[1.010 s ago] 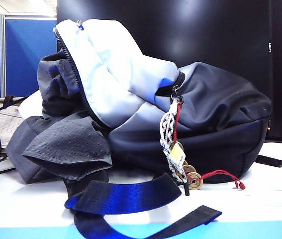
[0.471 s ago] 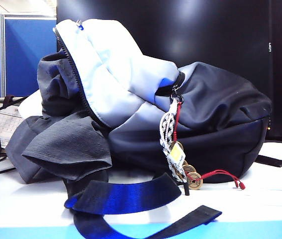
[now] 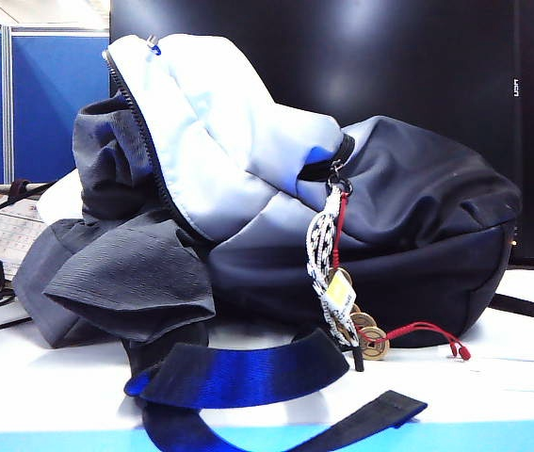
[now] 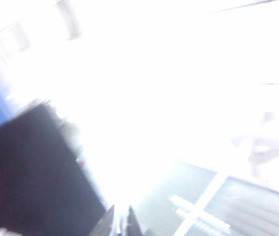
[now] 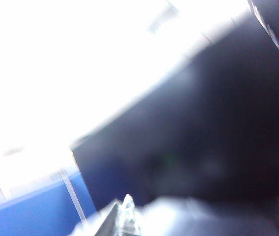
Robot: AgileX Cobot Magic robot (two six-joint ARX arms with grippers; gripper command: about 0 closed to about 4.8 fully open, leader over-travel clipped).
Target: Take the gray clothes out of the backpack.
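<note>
The backpack (image 3: 408, 217) lies on its side on the white table (image 3: 516, 377), its pale upper panel (image 3: 210, 132) thrown open along the black zipper. The gray clothes (image 3: 121, 273) spill in soft ribbed folds from the opening at the left and rest partly on the table. Neither arm shows in the exterior view. Both wrist views are blurred and overexposed. My left gripper (image 4: 121, 223) shows two dark fingertips almost together with nothing between them. My right gripper (image 5: 124, 216) is shut, its tips meeting in a point, and holds nothing. Both are away from the bag.
A blue-black strap (image 3: 238, 372) curls in front of the bag. A white cord charm (image 3: 326, 250) with brass coins (image 3: 368, 337) and a red string (image 3: 427, 330) hangs at the zipper. A desk phone (image 3: 3, 231) sits far left, by a blue partition (image 3: 45, 94). A black screen (image 3: 389, 56) stands behind.
The bag and clothes lie as before; the whole exterior picture has only shifted very slightly. No arm has entered that view.
</note>
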